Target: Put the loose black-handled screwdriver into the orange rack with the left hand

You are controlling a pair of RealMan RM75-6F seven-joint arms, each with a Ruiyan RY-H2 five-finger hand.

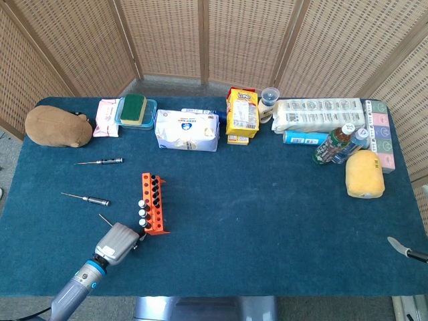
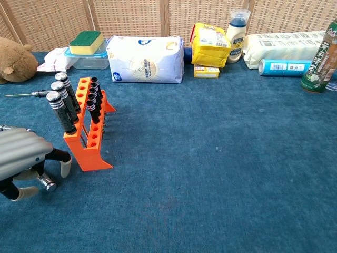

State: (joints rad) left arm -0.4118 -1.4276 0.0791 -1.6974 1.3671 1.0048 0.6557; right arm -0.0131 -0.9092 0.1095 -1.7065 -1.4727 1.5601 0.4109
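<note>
The orange rack stands upright at the table's left front, with several black-handled drivers in it. My left hand hovers low just left of the rack, over a loose black-handled screwdriver lying on the cloth. The screwdriver's tip pokes out beyond the hand in the head view. Fingertips reach down on either side of the handle with gaps showing, and most of the handle is hidden under the palm. Of my right hand only a sliver shows at the right edge.
Two more thin screwdrivers lie left of the rack. Along the back stand a brown plush, a sponge box, a white pack, a yellow box, bottles and a yellow sponge.
</note>
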